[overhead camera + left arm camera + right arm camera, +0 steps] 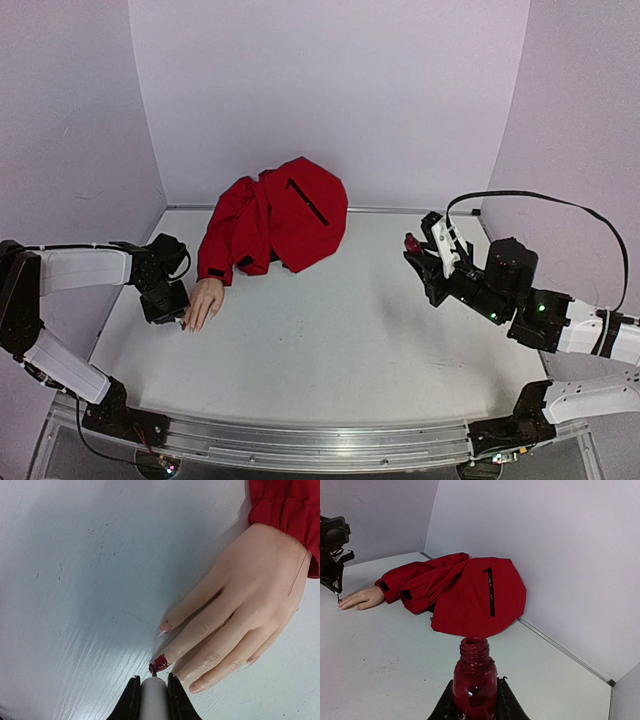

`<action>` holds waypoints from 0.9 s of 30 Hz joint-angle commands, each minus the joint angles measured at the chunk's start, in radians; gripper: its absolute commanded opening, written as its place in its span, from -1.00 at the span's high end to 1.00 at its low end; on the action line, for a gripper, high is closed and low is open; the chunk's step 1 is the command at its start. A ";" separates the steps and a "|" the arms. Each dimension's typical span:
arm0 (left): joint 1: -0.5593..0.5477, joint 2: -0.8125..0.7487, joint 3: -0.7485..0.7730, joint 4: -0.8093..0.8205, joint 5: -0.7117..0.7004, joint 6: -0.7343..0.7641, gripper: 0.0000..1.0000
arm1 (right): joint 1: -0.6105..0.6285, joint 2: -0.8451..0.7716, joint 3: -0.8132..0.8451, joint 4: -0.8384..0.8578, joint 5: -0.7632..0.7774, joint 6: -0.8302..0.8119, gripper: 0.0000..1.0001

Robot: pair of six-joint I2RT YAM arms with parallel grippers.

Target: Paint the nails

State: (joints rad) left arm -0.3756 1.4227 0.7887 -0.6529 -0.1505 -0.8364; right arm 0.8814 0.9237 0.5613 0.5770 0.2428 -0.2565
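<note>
Your left gripper is clenched on the white cap of the polish brush, with the jaws pressed against both sides of it. From the cap a short dark brush sticks out and meets the tip of one fingernail; it looks to be touching, though the contact is too small to be sure of.

The nails you care about are on the beige dummy hand, which lies palm down on the white table with its fingers pointing toward your left gripper. The nail under the brush is coated dark red, unevenly. The nail on the finger above it is pale pink, and so are the two on the fingers below. A red cuff closes around the wrist, and from above you can see the sleeve run back to a crumpled red jacket against the back wall. The hand lies at the left side of the table, just beside your left gripper.

Your right gripper is well apart from all this, raised over the right side of the table. It is closed around a small red bottle, held upright with its threaded neck uncapped.
</note>
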 commanded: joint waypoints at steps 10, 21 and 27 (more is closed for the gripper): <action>0.006 -0.046 -0.008 0.016 0.017 -0.007 1.00 | -0.004 -0.003 0.015 0.077 -0.004 0.013 1.00; 0.006 -0.066 -0.025 0.016 0.029 -0.016 1.00 | -0.005 -0.002 0.014 0.079 -0.007 0.016 1.00; 0.005 -0.095 -0.021 0.008 0.019 -0.017 1.00 | -0.005 -0.005 0.013 0.077 -0.007 0.016 1.00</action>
State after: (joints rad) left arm -0.3756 1.3766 0.7643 -0.6529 -0.1253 -0.8387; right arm 0.8810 0.9283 0.5613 0.5770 0.2390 -0.2565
